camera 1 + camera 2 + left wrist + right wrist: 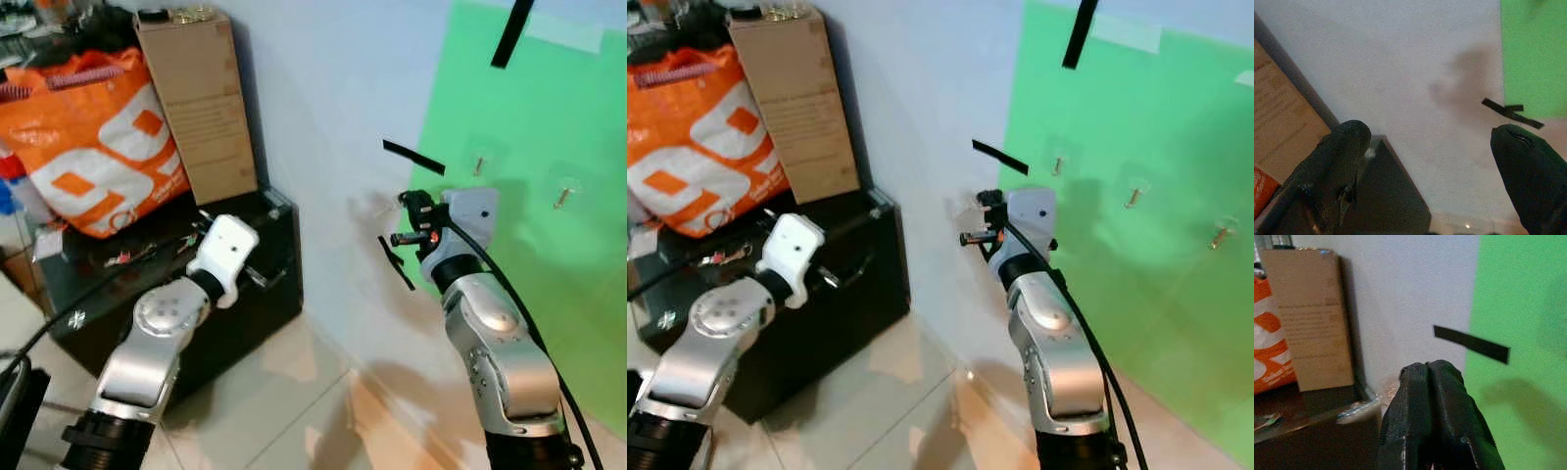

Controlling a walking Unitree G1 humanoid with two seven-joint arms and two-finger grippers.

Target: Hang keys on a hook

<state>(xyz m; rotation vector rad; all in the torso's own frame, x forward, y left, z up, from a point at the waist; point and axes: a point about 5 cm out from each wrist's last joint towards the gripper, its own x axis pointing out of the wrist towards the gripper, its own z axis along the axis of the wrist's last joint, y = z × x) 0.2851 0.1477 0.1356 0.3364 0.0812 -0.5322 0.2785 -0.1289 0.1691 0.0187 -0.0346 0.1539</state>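
Note:
Several small metal hooks (479,164) (562,196) stick out of a green sheet (549,117) on the wall at the right. My right gripper (1427,369) is raised in front of the wall, just left of the green sheet's edge and lower than the hooks. Its fingers are shut, pressed together, with nothing visible between them. The right wrist (468,217) is about a hand's width from the nearest hook. My left gripper (1430,166) is open, its fingers (1337,166) wide apart, held over the black case (265,294). A small red and green item (122,258) lies on the case, too small to identify.
A tall cardboard box (196,98) and an orange shopping bag (88,147) stand on the black case against the wall at the left. Black tape strips (413,157) (396,262) are stuck near the green sheet's edge. Tiled floor (294,411) lies between the arms.

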